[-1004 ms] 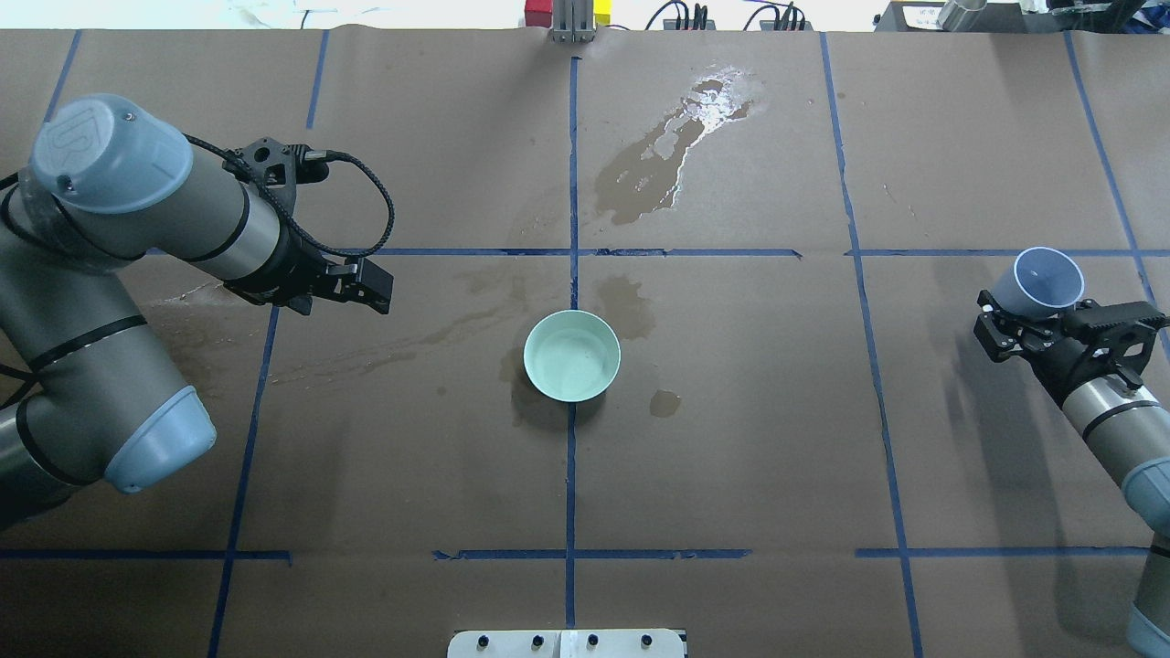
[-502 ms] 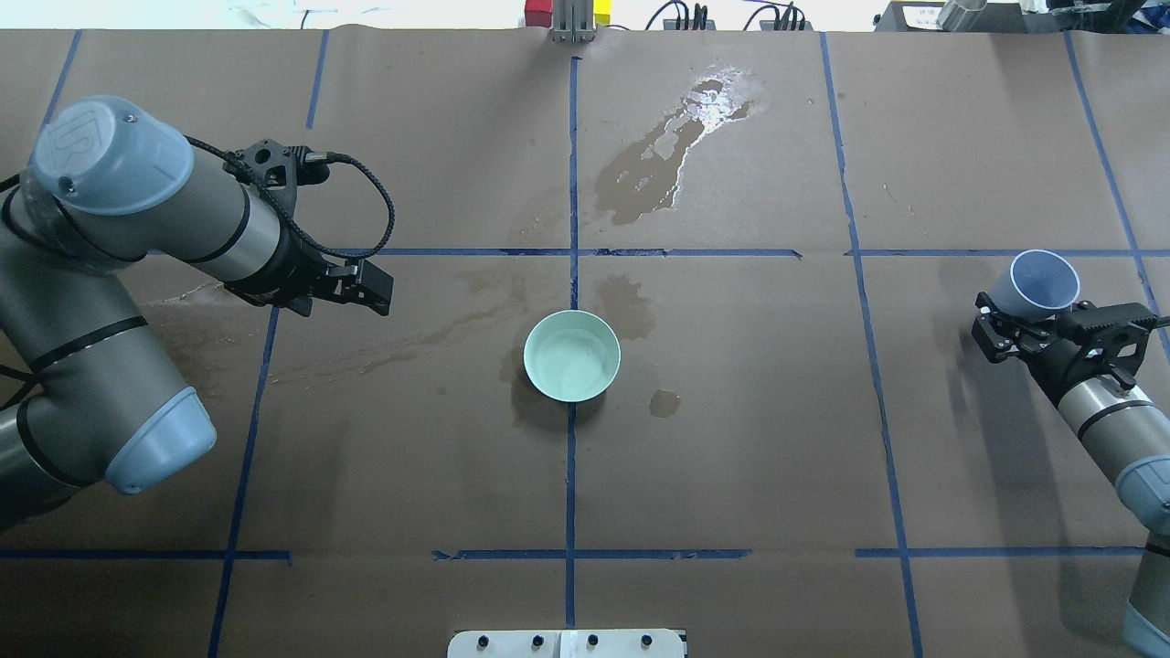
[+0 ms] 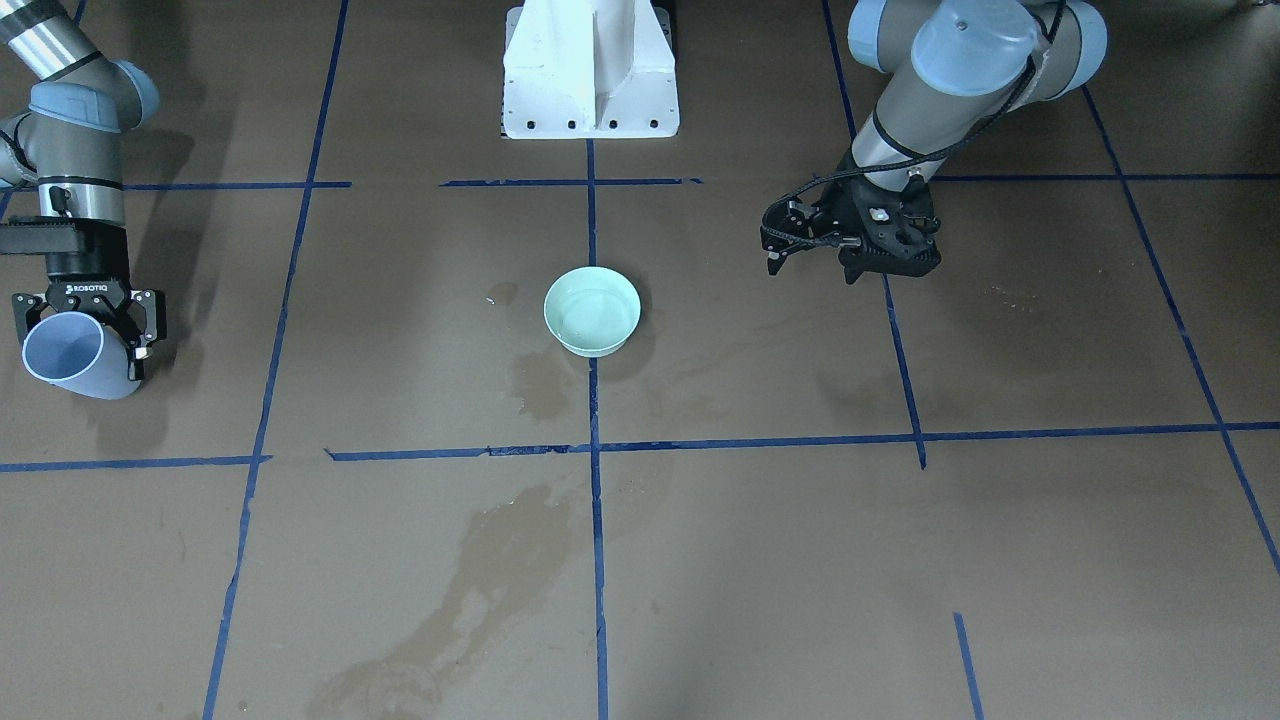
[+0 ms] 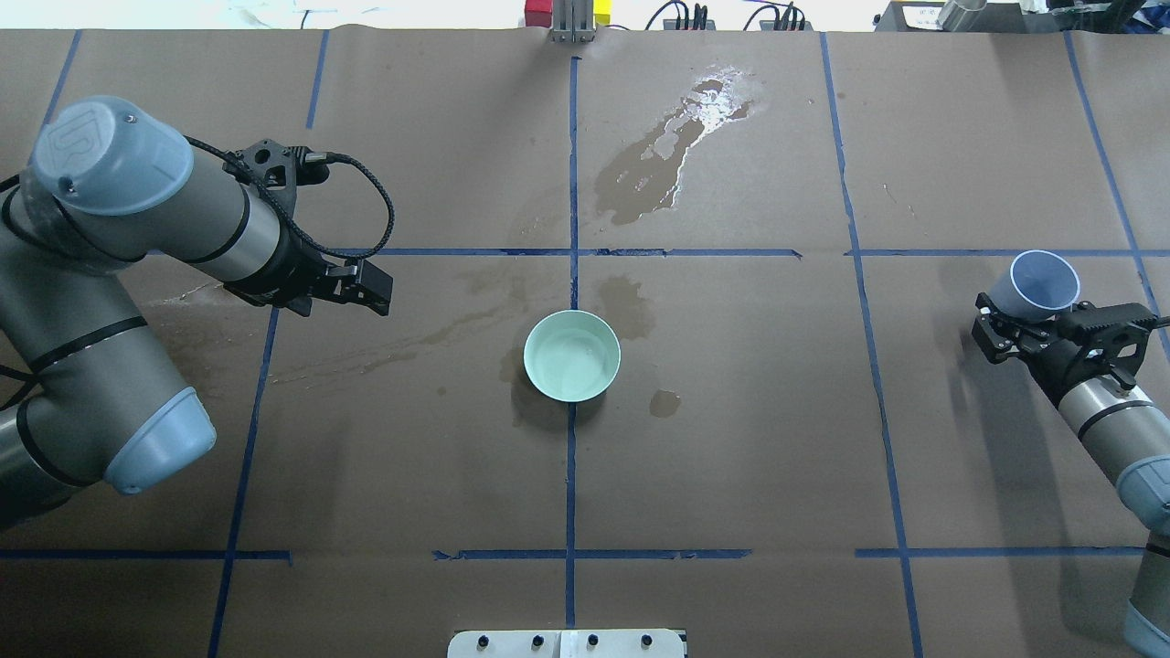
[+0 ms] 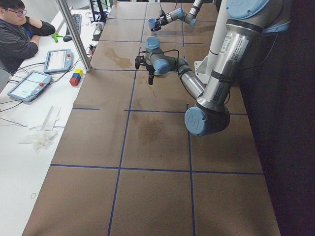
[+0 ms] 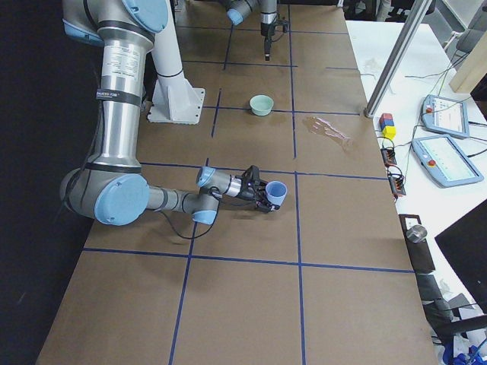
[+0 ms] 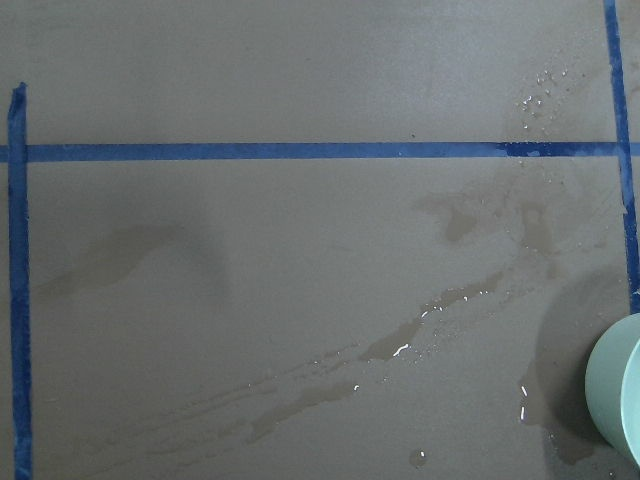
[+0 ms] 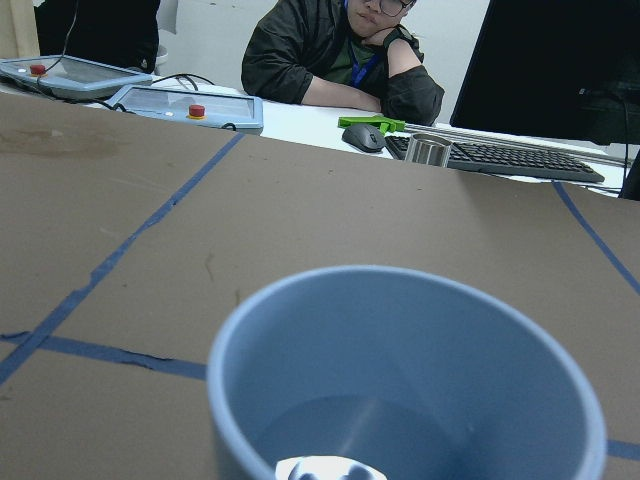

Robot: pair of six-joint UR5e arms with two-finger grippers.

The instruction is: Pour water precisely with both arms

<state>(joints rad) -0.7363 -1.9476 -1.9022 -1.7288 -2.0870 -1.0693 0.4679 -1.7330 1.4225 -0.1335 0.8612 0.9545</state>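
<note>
A pale green bowl point(image 4: 572, 355) stands at the table's centre, with a faint sheen of water inside; it also shows in the front view point(image 3: 592, 311) and at the left wrist view's right edge point(image 7: 620, 395). My right gripper point(image 4: 1028, 311) is shut on a pale blue cup point(image 4: 1042, 285) at the table's far right, upright, standing on the paper point(image 3: 68, 355). The right wrist view looks into the cup point(image 8: 400, 380); a little water glints at its bottom. My left gripper point(image 4: 375, 291) is empty, fully open, and hovers left of the bowl.
A shiny water puddle point(image 4: 676, 155) lies beyond the bowl, and wet streaks point(image 7: 400, 345) run to the bowl's left. The white pedestal point(image 3: 590, 70) stands at my base. An operator point(image 5: 17, 34), teach pendants point(image 6: 449, 160) and coloured blocks point(image 6: 388, 125) line the far edge.
My right arm shifted slightly with the cup a second ago, then held still. The left arm and the bowl have not moved.
</note>
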